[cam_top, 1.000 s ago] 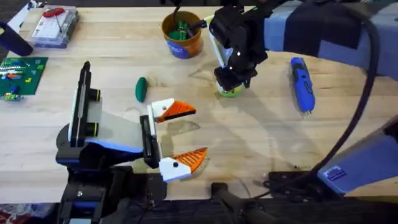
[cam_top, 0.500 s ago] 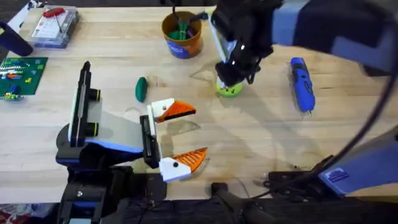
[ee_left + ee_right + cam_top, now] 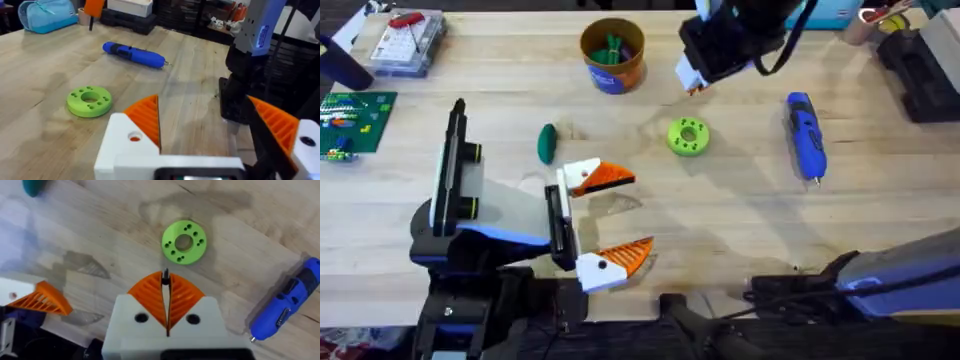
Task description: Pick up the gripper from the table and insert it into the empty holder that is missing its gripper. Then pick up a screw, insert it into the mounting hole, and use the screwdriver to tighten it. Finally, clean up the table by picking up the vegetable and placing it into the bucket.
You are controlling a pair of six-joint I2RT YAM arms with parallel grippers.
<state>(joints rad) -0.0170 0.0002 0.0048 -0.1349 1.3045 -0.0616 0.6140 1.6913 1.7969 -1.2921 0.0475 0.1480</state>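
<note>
Right jaws [image 3: 166, 292] lifted off green ring [image 3: 183, 241], pressed shut on small dark screw [image 3: 165, 275]. Ring left below jaws on desk [image 3: 740, 215]. Left jaws [image 3: 610, 218] wide open. Screw ready for hole.

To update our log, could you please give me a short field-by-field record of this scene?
left gripper: open, low over the near side of the table
right gripper: shut, with what looks like a screw at its tips; raised near the ring disc
vegetable: lying on the table, left of the ring disc
bucket: upright at the far side, green items inside
screwdriver: blue, lying right of the ring disc
</note>
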